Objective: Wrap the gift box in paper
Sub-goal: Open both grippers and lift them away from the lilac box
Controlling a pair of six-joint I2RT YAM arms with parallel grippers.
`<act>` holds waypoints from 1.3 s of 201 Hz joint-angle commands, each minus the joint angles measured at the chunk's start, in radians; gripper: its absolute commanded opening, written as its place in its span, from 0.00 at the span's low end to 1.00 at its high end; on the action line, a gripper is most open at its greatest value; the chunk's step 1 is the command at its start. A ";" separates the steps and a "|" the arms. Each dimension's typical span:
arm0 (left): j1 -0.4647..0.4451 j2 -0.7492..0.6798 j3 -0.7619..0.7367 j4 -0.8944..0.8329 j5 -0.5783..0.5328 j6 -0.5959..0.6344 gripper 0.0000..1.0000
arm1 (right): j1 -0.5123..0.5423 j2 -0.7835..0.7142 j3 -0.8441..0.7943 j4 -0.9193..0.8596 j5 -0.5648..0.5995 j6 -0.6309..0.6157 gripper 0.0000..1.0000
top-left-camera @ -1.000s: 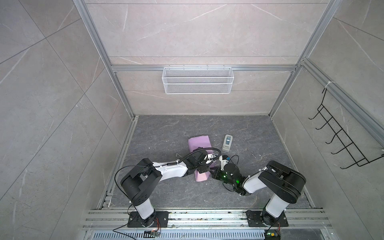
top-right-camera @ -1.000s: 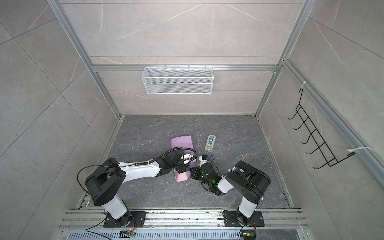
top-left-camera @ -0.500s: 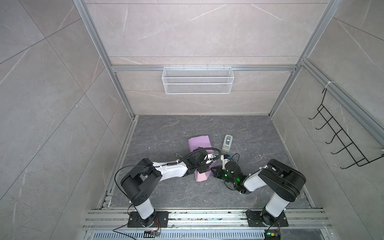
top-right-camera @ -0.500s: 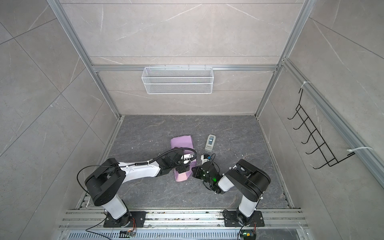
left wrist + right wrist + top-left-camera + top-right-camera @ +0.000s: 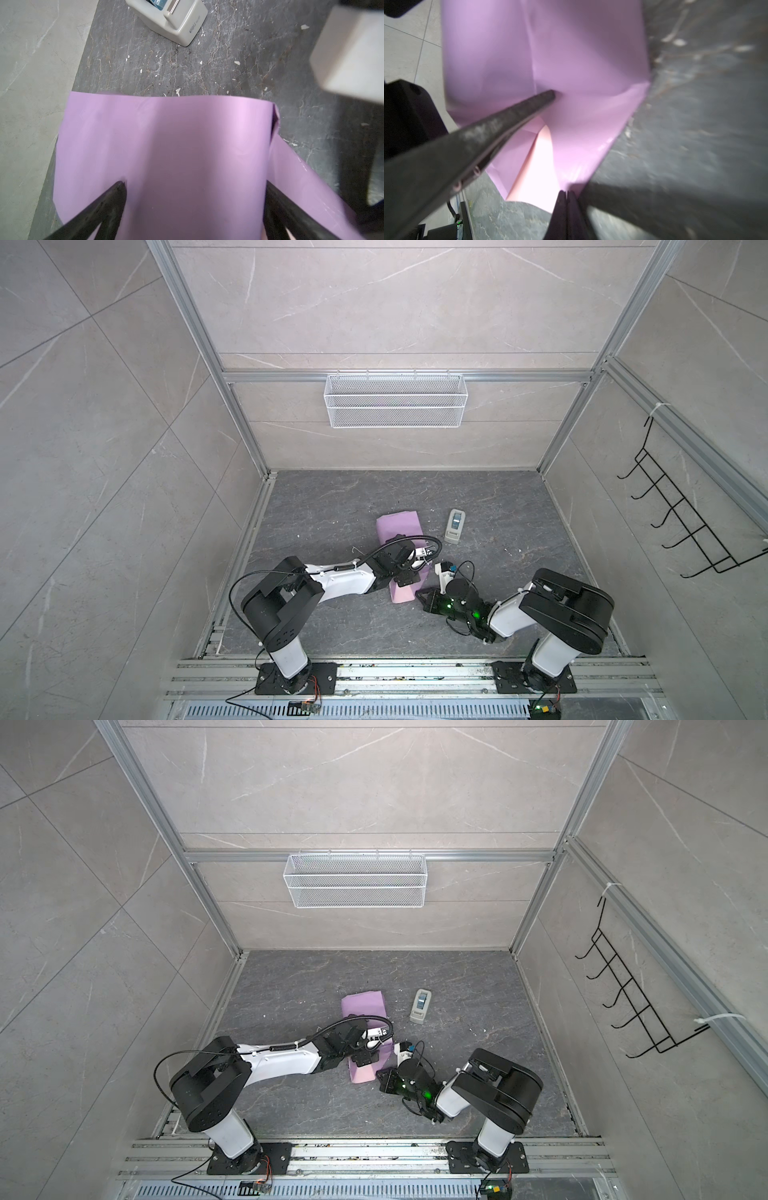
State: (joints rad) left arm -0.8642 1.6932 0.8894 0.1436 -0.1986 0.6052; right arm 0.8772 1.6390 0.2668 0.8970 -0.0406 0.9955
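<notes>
The left fingers [image 5: 112,197] are spread wide, closed on the two sides of a raised, box-shaped hump of the paper [image 5: 166,135]. They hold the paper-covered box between them. In the right wrist view, one of these dark fingers rests its tip on a crease in the lilac sheet.

The right fingers [image 5: 565,207] are clenched tight together, with their tips at a low corner of the paper [image 5: 581,52]. It is not clear whether a sliver of the sheet is pinched between them. Just beside them the sheet curls open and shows its pale pink inner face.

The gift box itself is hidden. Only the lilac paper [image 5: 397,526] folded over its shape can be seen, lying near the middle of the dark grey marbled surface [image 5: 332,497] in both top views. The left arm reaches over its middle.

Small white scraps dot the surface around the paper. Beyond it, apart from the sheet, sits a small grey-white oblong device [image 5: 172,18] with a blue insert. A raised logo on its side, seen upside down, appears to read "deli". In both top views the same device [image 5: 420,1006] lies to the right of the paper.

Farther out, a white wire basket [image 5: 395,400] hangs on the back wall. A black hook rack [image 5: 685,531] hangs on the right wall.
</notes>
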 commanded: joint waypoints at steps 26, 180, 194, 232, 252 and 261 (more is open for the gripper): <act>0.001 -0.045 0.012 -0.024 0.048 -0.064 1.00 | -0.118 -0.273 0.005 -0.292 -0.014 -0.079 0.00; 0.308 -0.422 -0.088 -0.158 0.212 -1.052 0.90 | -0.359 -0.143 0.479 -0.689 -0.223 -0.266 0.71; 0.354 -0.381 -0.060 -0.214 0.266 -1.157 0.87 | -0.358 -0.098 0.510 -0.697 -0.229 -0.258 0.78; 0.370 -0.223 0.011 -0.238 0.399 -1.262 0.83 | -0.347 -0.020 0.567 -0.716 -0.257 -0.253 0.87; 0.369 -0.168 0.026 -0.195 0.462 -1.288 0.80 | -0.345 -0.011 0.570 -0.718 -0.279 -0.253 0.87; 0.367 -0.142 0.035 -0.186 0.488 -1.297 0.78 | -0.342 -0.011 0.565 -0.718 -0.284 -0.251 0.87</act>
State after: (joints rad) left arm -0.4911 1.5074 0.8742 -0.0704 0.1608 -0.5911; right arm 0.5255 1.6138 0.8101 0.2050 -0.2924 0.7437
